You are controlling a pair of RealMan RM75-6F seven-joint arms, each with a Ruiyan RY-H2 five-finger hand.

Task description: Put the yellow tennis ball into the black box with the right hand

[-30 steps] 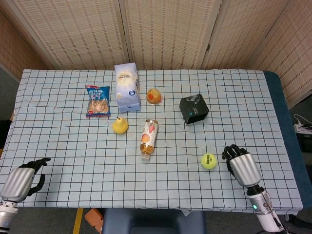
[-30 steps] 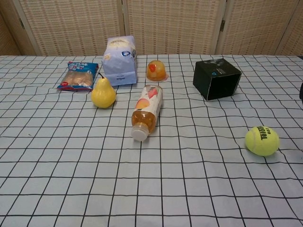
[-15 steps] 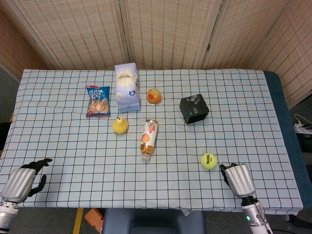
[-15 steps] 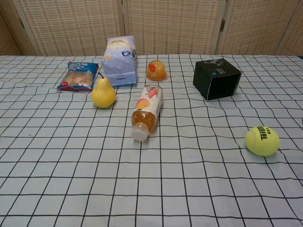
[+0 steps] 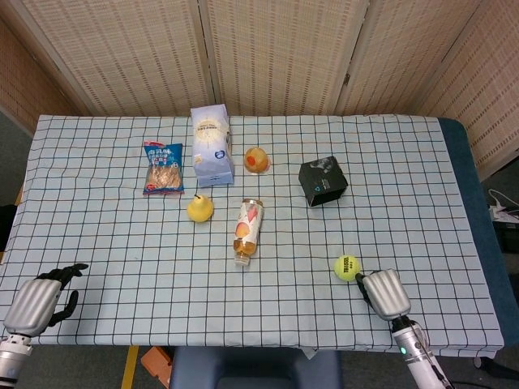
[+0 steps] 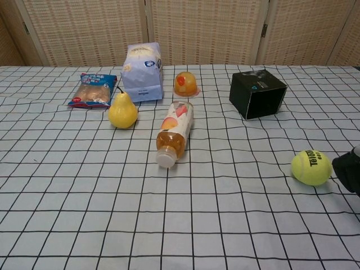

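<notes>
Checked cloth covers the table. From the head view, the right hand has moved in beside the yellow tennis ball, holding nothing, fingers hidden underneath. The left hand rests curled, empty. The black box sits apart.

From the chest view, the ball lies near the right hand's dark edge, cut off.

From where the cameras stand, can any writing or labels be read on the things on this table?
Tennis ball: black brand lettering, too blurred to spell out.
White bag: a blue round badge and small print, unreadable.
Snack packet: blue and red label, text too small.
Bottle: fruit picture label, no legible words.
Black box: a small blue mark, unreadable.
</notes>
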